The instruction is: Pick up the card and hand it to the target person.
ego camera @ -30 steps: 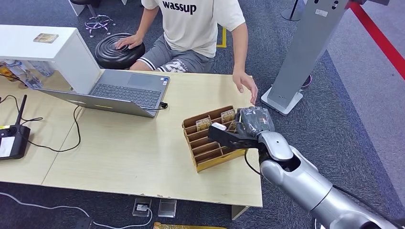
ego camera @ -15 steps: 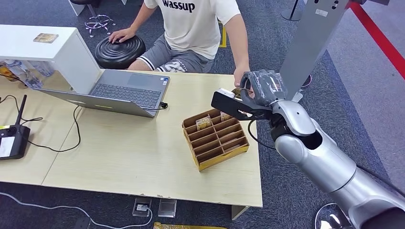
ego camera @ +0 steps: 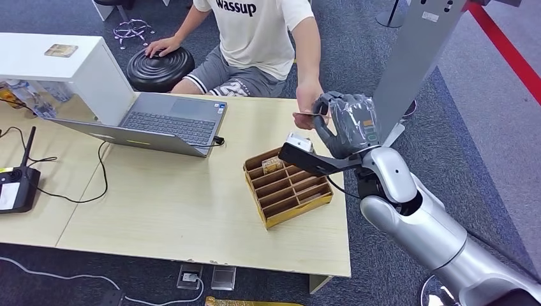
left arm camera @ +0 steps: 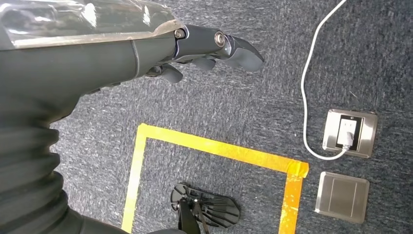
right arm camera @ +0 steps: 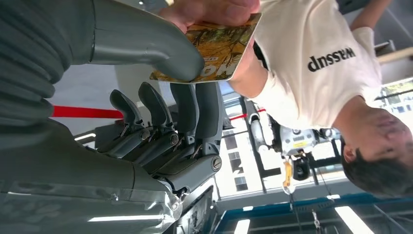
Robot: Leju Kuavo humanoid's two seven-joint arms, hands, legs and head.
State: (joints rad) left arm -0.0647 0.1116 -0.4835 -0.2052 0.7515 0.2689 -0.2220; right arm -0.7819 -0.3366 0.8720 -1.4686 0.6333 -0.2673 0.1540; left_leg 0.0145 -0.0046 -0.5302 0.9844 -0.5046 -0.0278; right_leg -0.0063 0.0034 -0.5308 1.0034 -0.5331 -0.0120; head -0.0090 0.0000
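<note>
- The right hand was raised above the far edge of the tabletop, beyond the slotted card box, and reached toward the seated person.
- The card was between the thick thumb and the dark fingers of the right hand — the fingers were opening to let it go.
- The person's hand had met the card at its outer end; in the right wrist view the person's fingertips lay on the card's edge, so both parties were touching it at once.
- The left hand hung over the carpet well away from the card box, its fingers loosely extended and holding nothing.
- Judged stage: the handover point — transfer not yet complete.
- Risk: if the right hand let go before the person's pinch was firm, the card would likely drop onto the tabletop or the carpet past the card box.
- Risk: if the right hand kept its grip while the person pulled, the thin card could bend or slip out askew.
- Risk: the forearm stood over the card box; a careless retreat might knock it or the remaining cards in it.
</note>
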